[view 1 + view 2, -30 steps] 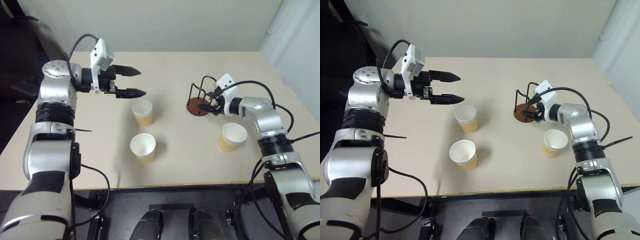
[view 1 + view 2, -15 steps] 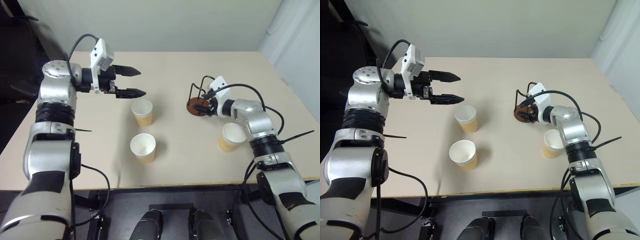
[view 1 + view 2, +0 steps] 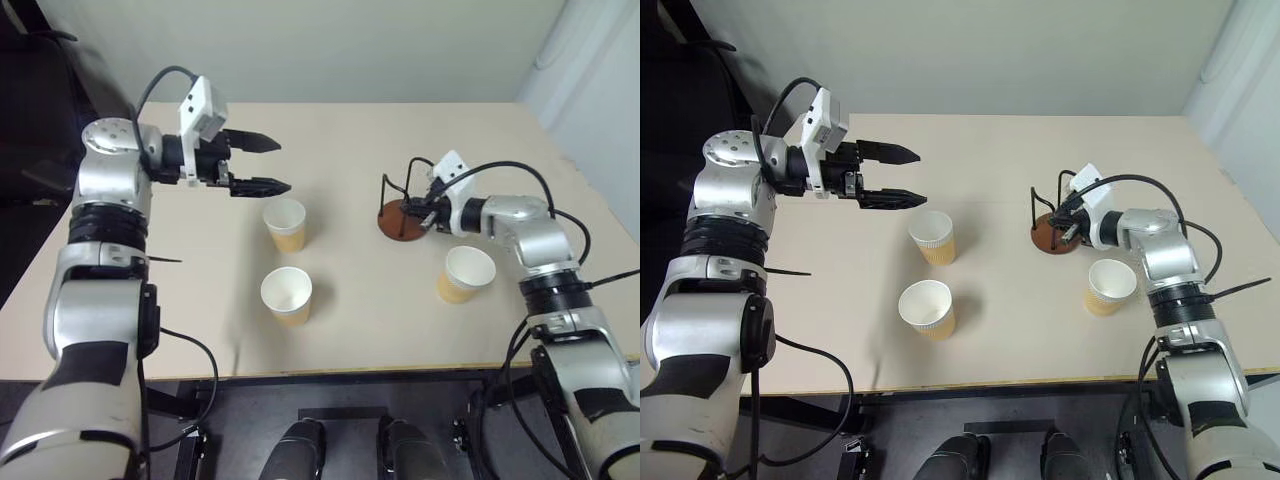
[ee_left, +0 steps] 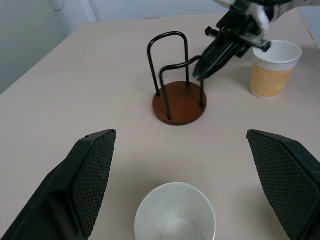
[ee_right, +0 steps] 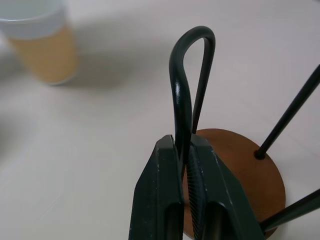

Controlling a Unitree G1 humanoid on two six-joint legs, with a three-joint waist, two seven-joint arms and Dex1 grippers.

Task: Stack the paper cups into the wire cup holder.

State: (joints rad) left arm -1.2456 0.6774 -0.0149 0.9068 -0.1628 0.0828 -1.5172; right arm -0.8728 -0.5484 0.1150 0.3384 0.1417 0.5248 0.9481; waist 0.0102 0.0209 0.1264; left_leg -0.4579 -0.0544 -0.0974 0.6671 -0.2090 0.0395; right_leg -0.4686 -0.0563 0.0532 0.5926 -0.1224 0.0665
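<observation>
Your right gripper (image 5: 183,165) is clamped on one of the thin black wire loops of the cup holder (image 3: 402,205); the right wrist view shows the wire pinched between both fingers, just above the round brown base. The holder stands upright on the table (image 3: 350,130), right of centre, with no cup inside it.

Your left gripper (image 3: 258,163) hangs above the table on the left side with its fingers spread wide and nothing between them. It points toward the right, over and slightly behind the nearest cup.

You have three paper cups, all upright with mouths up and all outside the holder. One cup (image 3: 285,224) stands just under and in front of the left fingertips. A second cup (image 3: 287,295) stands nearer the front edge, close to the first. The third cup (image 3: 466,274) stands on the right, near the holder and beside your right forearm.
</observation>
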